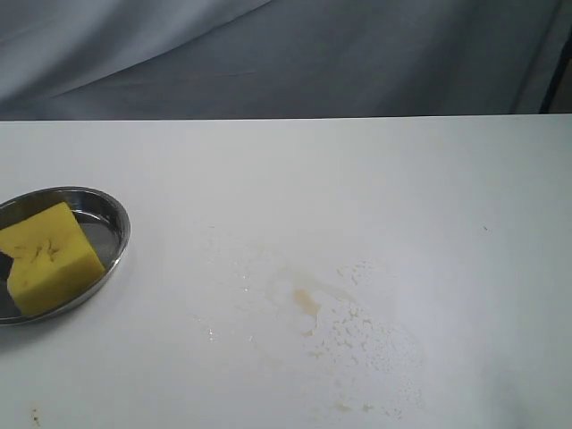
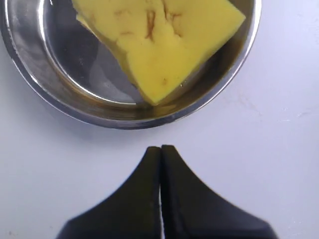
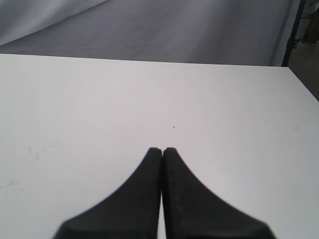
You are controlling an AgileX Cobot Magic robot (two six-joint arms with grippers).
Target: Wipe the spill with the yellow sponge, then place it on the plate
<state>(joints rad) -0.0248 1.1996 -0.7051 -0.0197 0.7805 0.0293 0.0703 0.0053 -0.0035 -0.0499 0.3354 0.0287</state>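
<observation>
The yellow sponge (image 1: 49, 257) lies tilted inside the shiny steel plate (image 1: 118, 223) at the table's left edge, brown specks on its top face. In the left wrist view the sponge (image 2: 164, 45) fills much of the plate (image 2: 30, 82), and my left gripper (image 2: 160, 147) is shut and empty over bare table just outside the rim. Only a faint amber smear of the spill (image 1: 306, 300) shows near the table's middle. My right gripper (image 3: 162, 149) is shut on nothing above white table. Neither gripper shows in the exterior view.
A whitish speckled residue patch (image 1: 366, 344) spreads right of and below the amber smear, with faint droplets around it. The white table (image 1: 357, 179) ends at a grey curtain (image 1: 286, 54) behind. A dark post (image 3: 294, 30) stands past the table's far corner.
</observation>
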